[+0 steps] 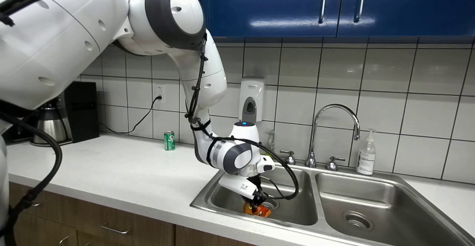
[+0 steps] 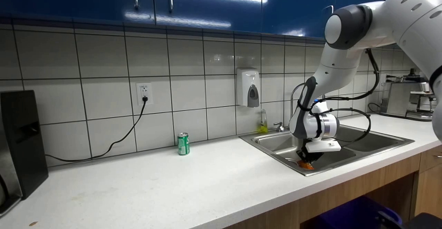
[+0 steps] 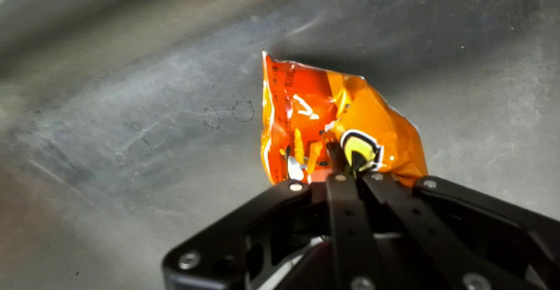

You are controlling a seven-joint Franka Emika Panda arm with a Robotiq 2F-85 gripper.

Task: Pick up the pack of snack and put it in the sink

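Observation:
The pack of snack (image 1: 262, 211) is a crinkled orange-red packet with a yellow mark. It is inside the left basin of the steel sink (image 1: 321, 201) in an exterior view. It also shows in an exterior view (image 2: 305, 165), low in the near basin of the sink (image 2: 267, 150). My gripper (image 1: 254, 200) points down into that basin. In the wrist view the gripper's fingers (image 3: 355, 167) are closed together on the middle of the packet (image 3: 302, 93), which bunches between them. The grey sink floor (image 3: 153, 163) is close beneath; I cannot tell whether the packet touches it.
A curved chrome tap (image 1: 334, 107) and handles stand behind the sink. A soap bottle (image 1: 366, 157) stands behind the right basin. A green can (image 2: 183, 144) stands on the white counter (image 2: 155, 187). A soap dispenser (image 2: 248, 87) hangs on the wall. A cable (image 1: 293, 175) loops beside the wrist.

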